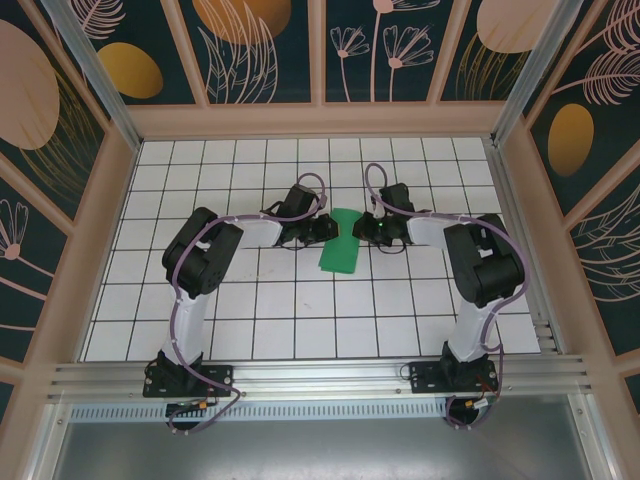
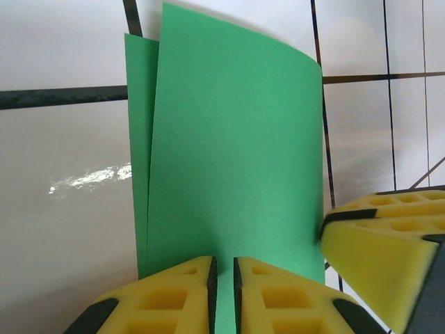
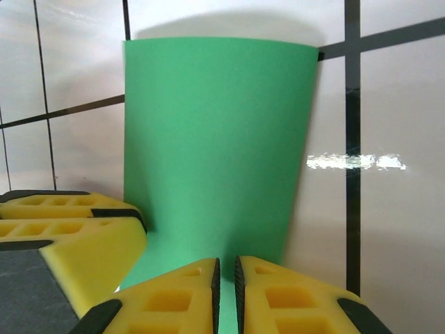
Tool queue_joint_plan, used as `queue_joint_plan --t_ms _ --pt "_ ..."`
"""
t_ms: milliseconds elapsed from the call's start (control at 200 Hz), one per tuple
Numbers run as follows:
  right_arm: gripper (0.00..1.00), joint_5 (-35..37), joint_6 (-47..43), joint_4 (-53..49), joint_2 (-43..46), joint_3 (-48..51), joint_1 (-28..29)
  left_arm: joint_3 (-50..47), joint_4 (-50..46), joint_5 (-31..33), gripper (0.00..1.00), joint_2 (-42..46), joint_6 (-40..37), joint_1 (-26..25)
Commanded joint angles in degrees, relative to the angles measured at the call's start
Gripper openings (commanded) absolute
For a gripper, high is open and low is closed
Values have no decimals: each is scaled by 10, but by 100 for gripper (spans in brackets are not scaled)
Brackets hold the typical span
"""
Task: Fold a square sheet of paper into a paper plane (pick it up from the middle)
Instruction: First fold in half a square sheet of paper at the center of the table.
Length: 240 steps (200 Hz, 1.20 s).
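Note:
The square sheet of paper [image 1: 340, 255] is bright green and folded over into a narrow double layer, lying near the table's middle. In the left wrist view its two layers [image 2: 229, 153] show slightly offset along the left edge. My left gripper [image 1: 325, 229] reaches over the sheet's far end from the left, jaws [image 2: 223, 261] slightly open with a thin slit of green between the pads. My right gripper [image 1: 363, 229] reaches over the same end from the right, jaws [image 3: 227, 264] slightly open. The two grippers sit close together. The paper plane is out of view.
The white gridded table [image 1: 300, 320] is walled by wooden panels on three sides [image 1: 320, 120]. A metal rail [image 1: 320, 375] runs along the near edge by the arm bases. The right gripper's yellow finger [image 2: 379, 257] sits just right of my left jaws.

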State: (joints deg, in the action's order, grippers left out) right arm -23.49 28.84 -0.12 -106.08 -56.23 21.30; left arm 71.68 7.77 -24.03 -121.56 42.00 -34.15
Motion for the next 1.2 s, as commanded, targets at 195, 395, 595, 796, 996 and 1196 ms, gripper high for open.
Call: queue_joint_plan --t_ms 195,395,595,796,996,1196 --pt "16 -17 5 24 -7 5 -2 -30 16 -26 20 36 9 -6" --pt "16 -27 16 28 -7 16 6 -74 29 -29 19 75 26 -23" --pt "16 -18 22 26 -7 23 12 -106 40 -30 19 98 44 -47" --pt "15 -12 29 28 -8 27 11 -110 42 -30 18 94 55 -70" --pt "14 -11 31 29 -9 29 12 -78 9 -13 18 80 39 -85" --pt "14 -9 32 29 -10 26 12 -60 1 -15 19 77 28 -99"
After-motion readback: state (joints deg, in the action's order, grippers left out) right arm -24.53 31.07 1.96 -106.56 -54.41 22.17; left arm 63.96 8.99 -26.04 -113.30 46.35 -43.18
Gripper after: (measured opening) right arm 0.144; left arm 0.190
